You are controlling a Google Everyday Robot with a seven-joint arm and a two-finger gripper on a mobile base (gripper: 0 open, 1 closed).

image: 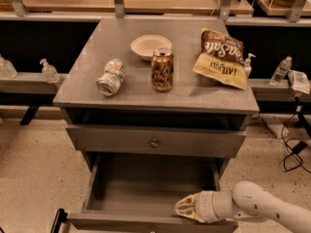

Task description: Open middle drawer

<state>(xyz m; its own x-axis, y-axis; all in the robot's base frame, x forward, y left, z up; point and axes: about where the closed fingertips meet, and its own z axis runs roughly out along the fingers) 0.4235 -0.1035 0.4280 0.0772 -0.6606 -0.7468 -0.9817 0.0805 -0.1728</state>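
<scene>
The middle drawer (146,220) is the wide, shallow grey one. It stands pulled far out towards me below the upper drawer, its bare inside showing and its small knob (153,229) at the bottom edge of the view. My gripper (187,208), white and cream on a white arm, comes in from the lower right. It sits just inside the drawer's front panel, right of centre, pointing left.
The upper drawer (154,143), with a round knob, sits just under the tabletop. On the grey top stand a white bowl (150,46), an upright brown can (162,69), a can lying on its side (111,76) and a chip bag (221,58). Bottles line the side shelves. Cables lie on the floor at right.
</scene>
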